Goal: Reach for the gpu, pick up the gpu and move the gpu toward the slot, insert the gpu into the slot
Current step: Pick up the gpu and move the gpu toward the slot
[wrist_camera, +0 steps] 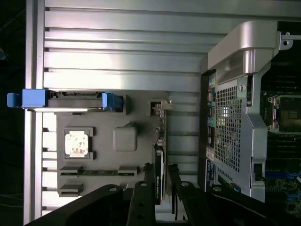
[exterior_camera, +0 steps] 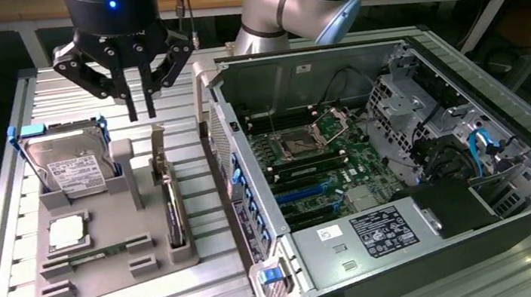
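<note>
You have one gpu point(exterior_camera: 170, 204) standing on edge in the grey tray point(exterior_camera: 109, 281), at its 3 o'clock side in the exterior view; the other pockets hold one hard drive point(exterior_camera: 71, 171), one square chip point(exterior_camera: 67, 232) and one memory stick point(exterior_camera: 96, 254). Your gripper point(exterior_camera: 142, 116) hangs at the gpu's 12 o'clock, fingers parted, empty. The blue slot point(exterior_camera: 301, 188) lies inside the one open case point(exterior_camera: 444, 278), 3 o'clock of the tray.

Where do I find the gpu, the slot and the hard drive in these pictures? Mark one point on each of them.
gpu point(exterior_camera: 173, 211): exterior view, on the dark lower part of the upright card.
slot point(exterior_camera: 301, 188): exterior view, on the middle of the blue strip.
hard drive point(exterior_camera: 74, 172): exterior view, on its white label.
</note>
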You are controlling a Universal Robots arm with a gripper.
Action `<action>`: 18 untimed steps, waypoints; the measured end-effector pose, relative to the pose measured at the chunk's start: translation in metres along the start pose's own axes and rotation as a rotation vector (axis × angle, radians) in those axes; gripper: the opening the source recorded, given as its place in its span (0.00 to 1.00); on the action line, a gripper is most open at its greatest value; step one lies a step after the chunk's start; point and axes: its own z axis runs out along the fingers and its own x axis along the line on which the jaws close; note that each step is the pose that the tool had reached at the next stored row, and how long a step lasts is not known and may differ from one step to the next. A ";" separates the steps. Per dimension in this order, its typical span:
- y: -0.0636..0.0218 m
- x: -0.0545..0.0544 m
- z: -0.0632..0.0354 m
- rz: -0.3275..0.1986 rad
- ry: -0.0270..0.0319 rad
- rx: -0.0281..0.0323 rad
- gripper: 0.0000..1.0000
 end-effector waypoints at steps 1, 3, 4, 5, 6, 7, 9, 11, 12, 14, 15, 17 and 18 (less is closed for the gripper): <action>-0.0002 0.000 0.0000 0.000 0.0000 0.0000 0.27; -0.0010 0.000 0.0001 0.000 0.0001 0.0000 0.32; -0.0010 0.000 0.0004 0.000 0.0003 0.0001 0.39; -0.0013 0.000 0.0010 0.000 0.0016 -0.0001 0.39; -0.0016 0.000 0.0017 0.000 0.0034 -0.0001 0.39; -0.0021 0.000 0.0024 0.000 0.0057 -0.0001 0.39; -0.0042 0.000 0.0038 0.001 0.0123 -0.0002 0.39; -0.0065 0.000 0.0061 0.001 0.0156 -0.0004 0.39; -0.0076 0.000 0.0075 0.001 0.0167 -0.0003 0.39; -0.0099 0.001 0.0109 0.001 0.0178 -0.0003 0.39; -0.0109 0.001 0.0126 0.001 0.0181 -0.0003 0.39; -0.0126 0.000 0.0154 0.001 0.0184 -0.0004 0.39; -0.0132 0.000 0.0165 0.001 0.0185 -0.0004 0.39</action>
